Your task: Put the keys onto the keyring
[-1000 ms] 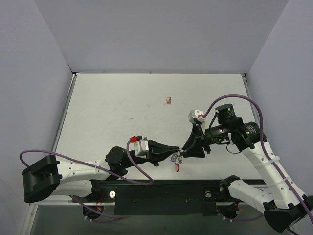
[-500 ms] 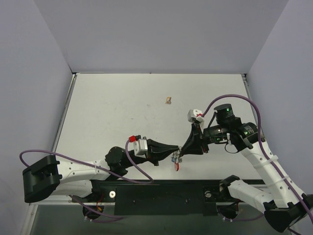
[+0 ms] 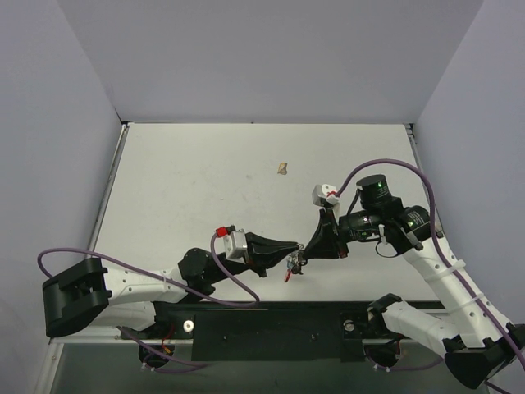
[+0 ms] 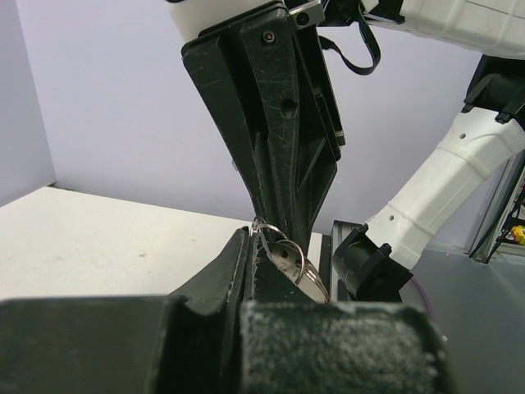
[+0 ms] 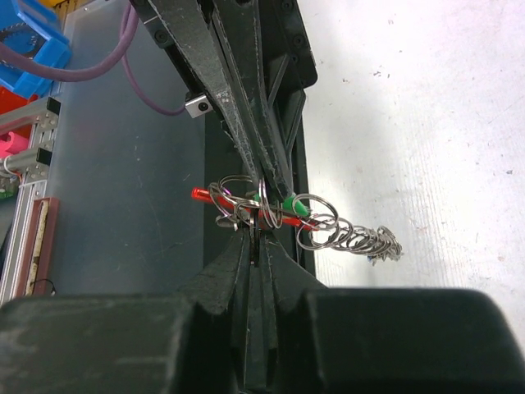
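The keys [image 3: 293, 264] hang as a small silver-grey bunch above the near edge of the table [image 3: 189, 189], directly below the point where the two grippers meet. In the right wrist view, the keyring [image 5: 261, 205] appears as several overlapping wire loops. A red bit [image 5: 203, 194] projects to one side, a green bit [image 5: 299, 209] lies among the loops, and a chain of smaller rings trails off to the other side. The left gripper [image 3: 300, 249] is closed, with its fingertips pinched on the loops. The right gripper [image 3: 307, 249] meets it tip to tip and is also closed on the loops, though the tangle makes it unclear which loop each one pinches. A small tan lump [image 3: 282, 169] lies on the table, well apart from the bunch.
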